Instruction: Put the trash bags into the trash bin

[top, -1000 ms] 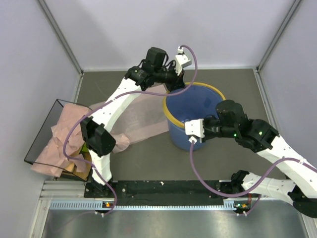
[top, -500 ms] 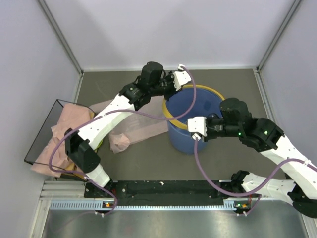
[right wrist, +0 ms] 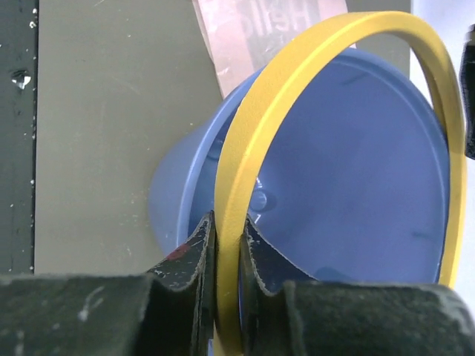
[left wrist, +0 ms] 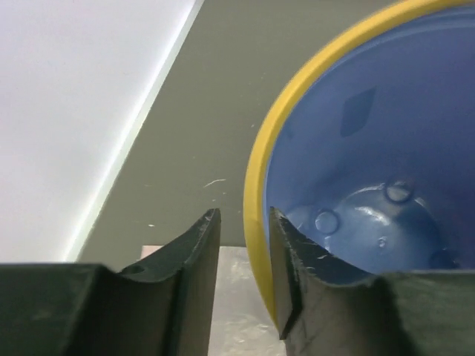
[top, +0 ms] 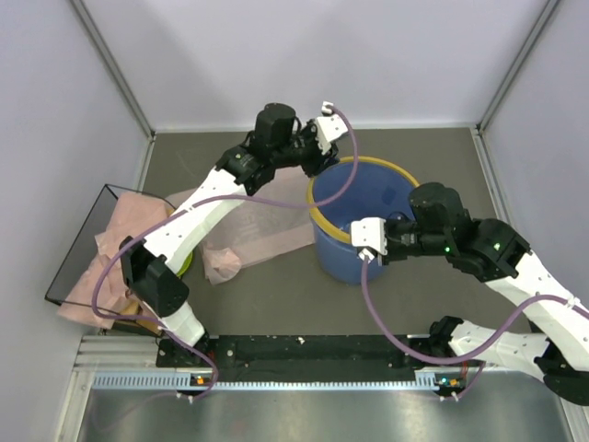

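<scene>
The trash bin (top: 396, 171), blue with a yellow rim, stands mid-table and tilts slightly. My right gripper (top: 368, 243) (right wrist: 228, 219) is shut on its near rim, one finger inside and one outside. My left gripper (top: 315, 166) (left wrist: 243, 213) hovers over the bin's far-left rim (left wrist: 256, 185), jaws a little apart and nothing clamped between them. One pale pink trash bag (top: 262, 226) lies flat on the table against the bin's left side. It shows under the left fingers (left wrist: 234, 297), and its "Hello" lettering shows beyond the bin (right wrist: 267, 30). More pink bags (top: 115, 249) lie heaped at the left.
A black wire tray (top: 72, 253) at the left edge holds the heap of bags, with a brown box (top: 143, 311) by it. Grey walls close in the back and both sides. Purple cables loop from each wrist over the bin and table.
The left gripper rose a little over the bin's far-left rim and its jaws parted. The pink bag still lies slack beside the bin. The right gripper kept its grip on the rim.
</scene>
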### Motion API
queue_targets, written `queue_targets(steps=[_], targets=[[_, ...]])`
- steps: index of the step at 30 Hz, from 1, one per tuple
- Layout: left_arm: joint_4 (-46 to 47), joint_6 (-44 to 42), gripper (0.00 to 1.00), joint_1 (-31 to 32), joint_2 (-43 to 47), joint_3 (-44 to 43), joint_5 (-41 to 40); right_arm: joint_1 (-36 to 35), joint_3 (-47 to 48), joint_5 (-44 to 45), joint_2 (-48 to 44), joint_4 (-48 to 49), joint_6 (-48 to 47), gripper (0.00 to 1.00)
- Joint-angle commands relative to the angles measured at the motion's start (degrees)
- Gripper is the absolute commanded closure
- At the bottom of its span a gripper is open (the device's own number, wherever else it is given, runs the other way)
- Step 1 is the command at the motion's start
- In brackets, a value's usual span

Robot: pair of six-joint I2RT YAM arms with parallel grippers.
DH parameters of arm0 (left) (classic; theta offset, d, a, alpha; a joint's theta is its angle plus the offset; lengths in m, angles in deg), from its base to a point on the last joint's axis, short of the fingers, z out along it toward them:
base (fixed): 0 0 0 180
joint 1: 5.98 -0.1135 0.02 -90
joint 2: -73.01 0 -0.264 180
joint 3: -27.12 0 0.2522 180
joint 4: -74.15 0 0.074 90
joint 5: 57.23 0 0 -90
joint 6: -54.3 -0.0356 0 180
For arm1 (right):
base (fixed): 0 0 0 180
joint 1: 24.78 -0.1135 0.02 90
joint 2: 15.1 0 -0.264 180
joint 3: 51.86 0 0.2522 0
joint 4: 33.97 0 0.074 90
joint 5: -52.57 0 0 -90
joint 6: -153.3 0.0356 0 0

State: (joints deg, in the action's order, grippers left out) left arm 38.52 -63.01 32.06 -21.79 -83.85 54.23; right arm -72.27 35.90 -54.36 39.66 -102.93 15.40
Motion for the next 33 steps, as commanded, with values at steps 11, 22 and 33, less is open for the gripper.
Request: queue_targets(steps=[11, 22, 33], targets=[[-13.5, 17.6, 0.47, -5.2, 1.9, -8.2, 4.1, 1.1, 11.2, 0.6, 1.2, -1.9, 11.2, 0.21], [-20.1, 20.2, 0.39, -5.1, 4.7, -8.6, -3.6, 8.1, 12.6, 13.5, 1.9, -3.5, 27.7, 0.21], [-25.1, 25.2, 0.27, -4.6, 7.9, -7.4, -5.5, 27.8, 22.2, 12.7, 13.1, -12.7, 47.2, 0.45]])
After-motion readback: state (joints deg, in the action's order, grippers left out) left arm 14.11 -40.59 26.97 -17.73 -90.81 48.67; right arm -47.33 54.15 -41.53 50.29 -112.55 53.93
